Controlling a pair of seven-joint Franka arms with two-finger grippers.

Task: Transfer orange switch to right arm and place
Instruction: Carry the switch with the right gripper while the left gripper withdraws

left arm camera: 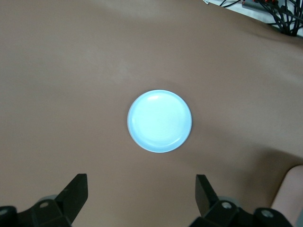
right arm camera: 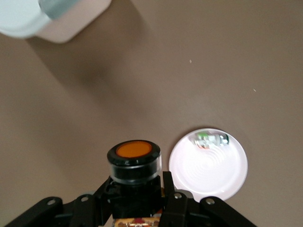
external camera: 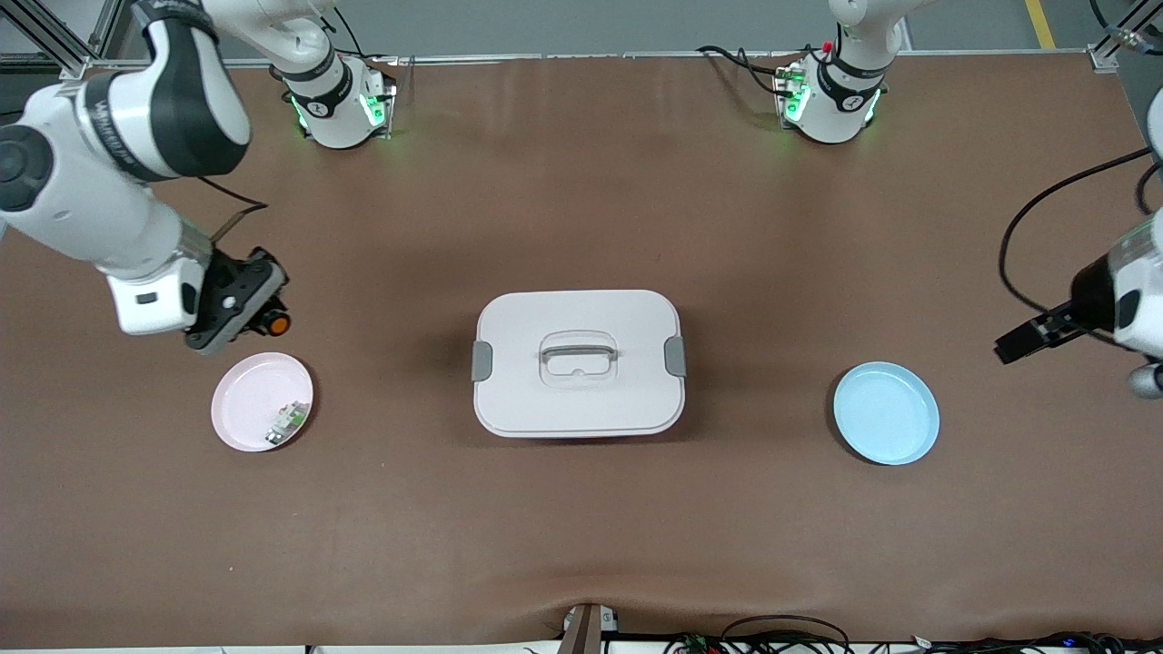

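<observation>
Handover looks done: right gripper (right arm camera: 135, 198) jaws clamp the orange switch (right arm camera: 133, 161) above the table (external camera: 581, 227), seemingly near the pink plate (external camera: 250, 404). Placing remains. Left gripper (left arm camera: 142, 196) is moving, jaws wide and empty, over the blue plate (left arm camera: 159, 121).

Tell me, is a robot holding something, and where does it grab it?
Yes. The right pincer is shut on the orange switch, gripping its black body; the orange round end sticks out. It hangs beside the pink plate. The left pincer is open and holds nothing.

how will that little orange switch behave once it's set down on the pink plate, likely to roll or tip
The small black switch with the round orange end, clamped in the right end effector, looks rigid and probably light. Its cylindrical body may roll if laid sideways on the round pink plate. The plate's raised rim would likely stop it.
</observation>
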